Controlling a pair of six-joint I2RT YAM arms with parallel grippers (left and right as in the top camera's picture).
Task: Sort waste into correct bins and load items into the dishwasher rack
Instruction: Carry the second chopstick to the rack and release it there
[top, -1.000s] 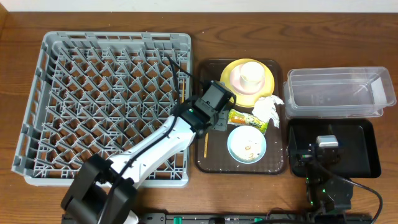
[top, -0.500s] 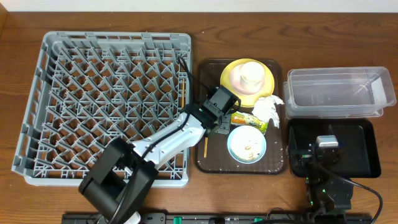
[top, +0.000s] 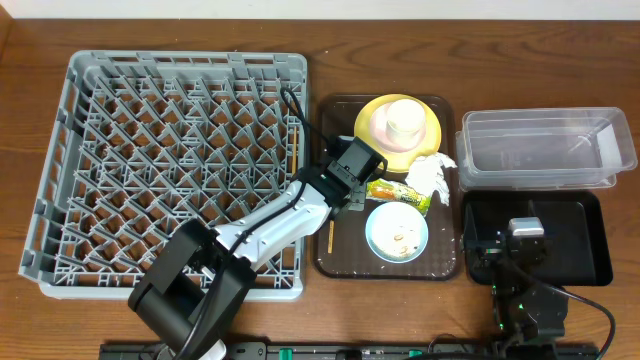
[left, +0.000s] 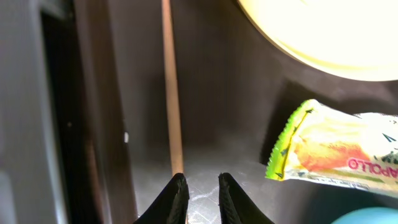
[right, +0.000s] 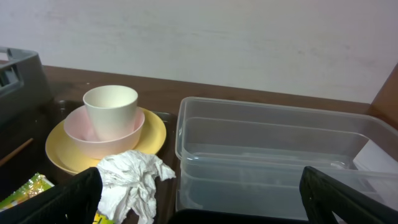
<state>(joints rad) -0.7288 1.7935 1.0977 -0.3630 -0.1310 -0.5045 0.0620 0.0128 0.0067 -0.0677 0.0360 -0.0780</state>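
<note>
Left end effector (left: 201, 188) slightly parted, empty, positioned over chopstick (left: 169, 87) on brown tray (left: 242, 118). Right end effector (right: 200, 186) released wide, empty.

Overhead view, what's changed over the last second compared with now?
The left gripper lowered a little toward the serving tray as its arm's elbow swung right. Its jaws are slightly apart over the chopstick and hold nothing. Nothing was taken hold of or let go. The right gripper, yellow plate, tissue and clear tub stayed put.
</note>
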